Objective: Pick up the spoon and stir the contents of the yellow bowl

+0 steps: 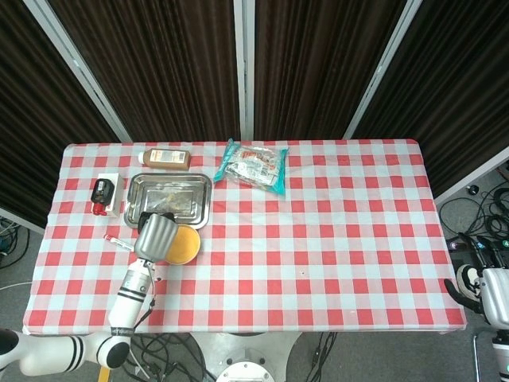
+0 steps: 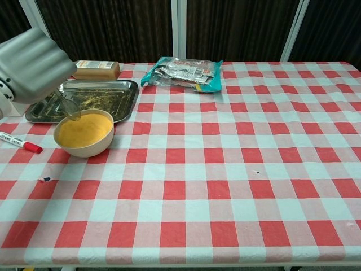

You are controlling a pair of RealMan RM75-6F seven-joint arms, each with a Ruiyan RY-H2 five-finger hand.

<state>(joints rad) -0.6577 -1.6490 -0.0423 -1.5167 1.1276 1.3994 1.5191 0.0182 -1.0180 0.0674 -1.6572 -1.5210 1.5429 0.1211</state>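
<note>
On table: one bowl [image 2: 84, 135], one spoon [image 2: 71, 106], one tray [image 2: 113, 97], one bottle [image 2: 97, 70], one packet [image 2: 184, 73], one marker [image 2: 21, 142], one black-and-red item on a white box [image 1: 104, 193]. Hands: two, left [image 2: 34, 64] and right [image 1: 487, 288].

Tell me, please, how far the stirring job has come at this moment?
Done: the spoon is picked up; the left hand holds it. In hand: its clear tip is at the far rim of the yellow bowl, touching the orange contents, so stirring looks under way. Left: finishing the stir; how much remains cannot be told. The right hand hangs off the table.
</note>
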